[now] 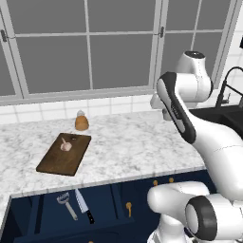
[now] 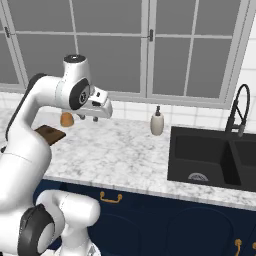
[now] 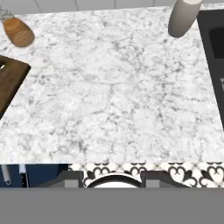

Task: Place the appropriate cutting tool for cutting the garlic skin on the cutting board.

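While the gripper hangs above the counter, spread unclear, the knife lies far below-left in the drawer.

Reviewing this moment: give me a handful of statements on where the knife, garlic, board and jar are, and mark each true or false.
1. The garlic lies on the cutting board. True.
2. The knife is already on the cutting board. False: it lies in the open drawer below the counter, beside the toothed utensil.
3. The orange-brown jar stands on the counter behind the board, toward the window. True.
4. The gripper is holding the knife. False: in the right base view it is up above the counter, far from the knife.
5. The soap dispenser stands inside the sink. False: it stands on the counter next to the sink.
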